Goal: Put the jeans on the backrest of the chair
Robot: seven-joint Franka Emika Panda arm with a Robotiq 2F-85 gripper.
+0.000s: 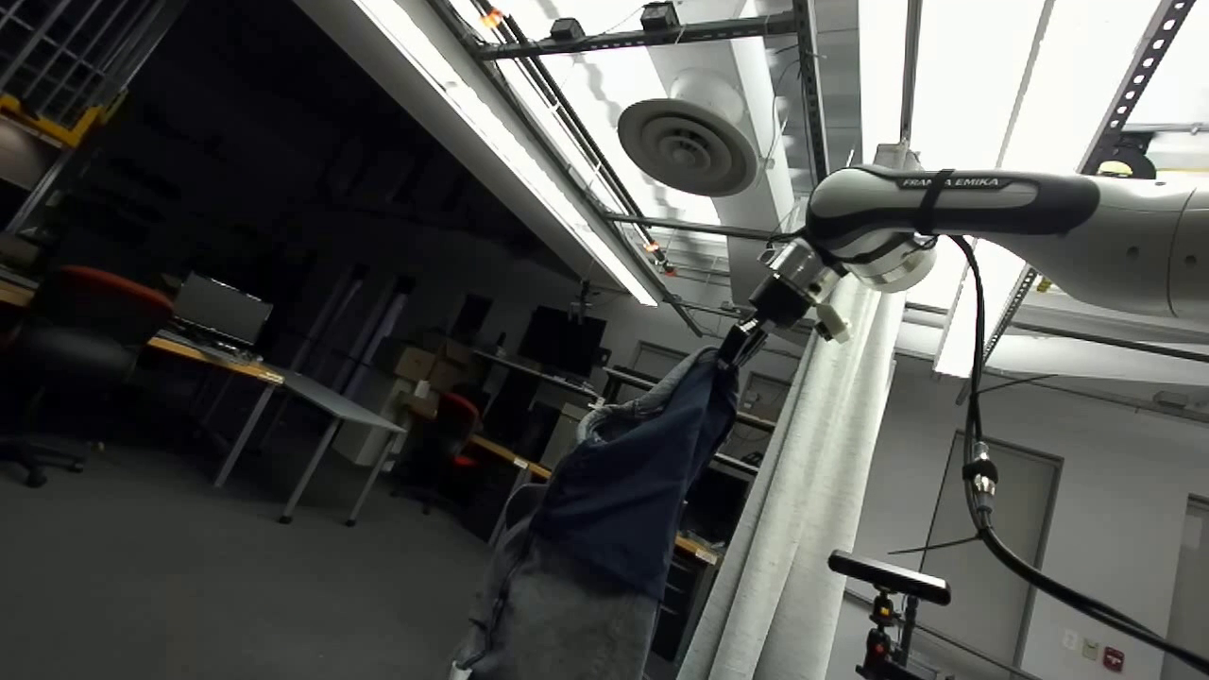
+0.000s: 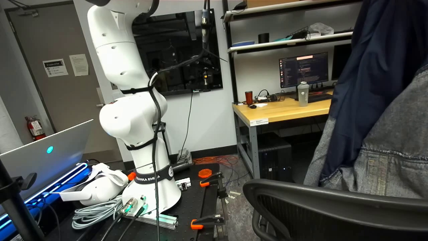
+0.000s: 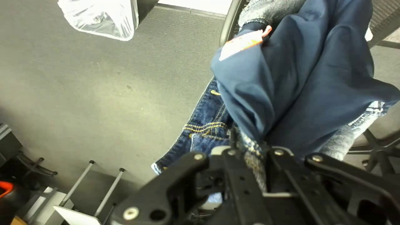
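The jeans hang in the air from the fingers, which are clamped on a bunched part of them. Their lower end is hidden behind the chair backrest; whether they touch it, I can't tell. I'd judge the draping to be in hand: next, the arm should bring the jeans down across the top, balance them on both sides, then let go. The arm stands on a black table, with clamps along the edge facing the chair backrest. A red cup stands near a short edge of a wooden table; elsewhere hangs a pale curtain.
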